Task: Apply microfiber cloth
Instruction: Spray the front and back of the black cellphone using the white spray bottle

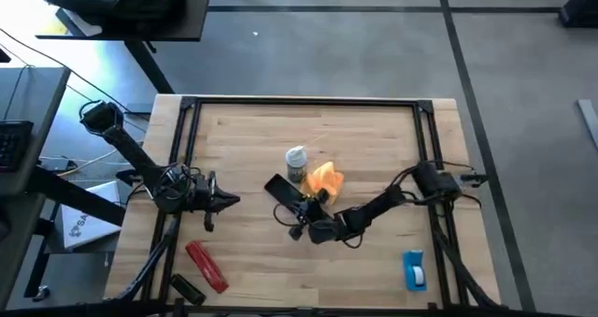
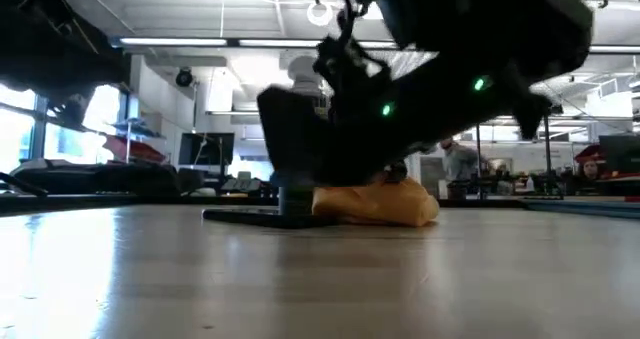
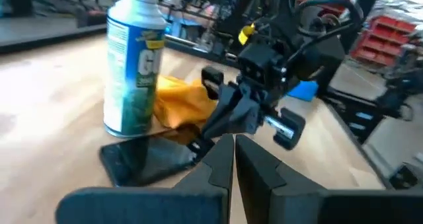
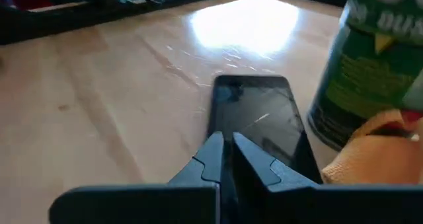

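Near the phone, the right gripper has its fingers pinched together, holding nothing. It should open wide, then grab the orange cloth beside the can. The left gripper waits, fingers together.

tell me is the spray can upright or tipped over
Upright. The spray can stands on its base on the table, cap up, beside the microfiber cloth and the black phone.
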You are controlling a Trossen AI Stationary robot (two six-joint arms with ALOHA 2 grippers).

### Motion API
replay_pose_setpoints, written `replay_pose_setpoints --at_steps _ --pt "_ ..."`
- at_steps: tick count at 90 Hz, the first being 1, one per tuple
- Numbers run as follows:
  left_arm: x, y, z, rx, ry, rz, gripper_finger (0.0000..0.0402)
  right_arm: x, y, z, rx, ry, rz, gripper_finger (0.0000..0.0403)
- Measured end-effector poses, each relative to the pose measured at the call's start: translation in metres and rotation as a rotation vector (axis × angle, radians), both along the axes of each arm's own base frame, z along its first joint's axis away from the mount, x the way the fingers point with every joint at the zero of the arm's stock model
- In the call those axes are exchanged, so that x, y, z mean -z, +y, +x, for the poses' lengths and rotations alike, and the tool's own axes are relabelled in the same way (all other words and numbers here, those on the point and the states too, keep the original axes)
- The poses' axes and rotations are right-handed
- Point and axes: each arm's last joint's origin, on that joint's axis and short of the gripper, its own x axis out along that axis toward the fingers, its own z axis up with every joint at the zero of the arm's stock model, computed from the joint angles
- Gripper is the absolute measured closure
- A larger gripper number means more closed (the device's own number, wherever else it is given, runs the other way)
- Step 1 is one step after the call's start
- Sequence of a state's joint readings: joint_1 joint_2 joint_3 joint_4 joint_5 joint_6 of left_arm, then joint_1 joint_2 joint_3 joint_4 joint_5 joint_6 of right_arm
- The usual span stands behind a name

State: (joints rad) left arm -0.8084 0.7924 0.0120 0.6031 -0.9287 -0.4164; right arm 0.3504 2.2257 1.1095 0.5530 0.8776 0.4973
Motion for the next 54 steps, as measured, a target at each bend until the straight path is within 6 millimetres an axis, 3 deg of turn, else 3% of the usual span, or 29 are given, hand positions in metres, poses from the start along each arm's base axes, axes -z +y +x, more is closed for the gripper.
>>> replay_pose_setpoints --at_steps 10,33,54 --pt "0.002 0.000 0.002 -0.012 0.007 0.008 0.0401 0.004 -0.003 0.000 -0.022 0.047 -0.003 0.0402" --pt "0.005 0.003 0.010 -0.061 0.030 -0.007 0.0401 0.006 0.022 -0.013 -0.151 0.163 0.039 0.0402" --pt "-0.006 -0.002 0.034 -0.046 0.040 0.030 0.0401 -0.029 0.051 -0.028 -0.321 0.202 -0.043 0.0402"
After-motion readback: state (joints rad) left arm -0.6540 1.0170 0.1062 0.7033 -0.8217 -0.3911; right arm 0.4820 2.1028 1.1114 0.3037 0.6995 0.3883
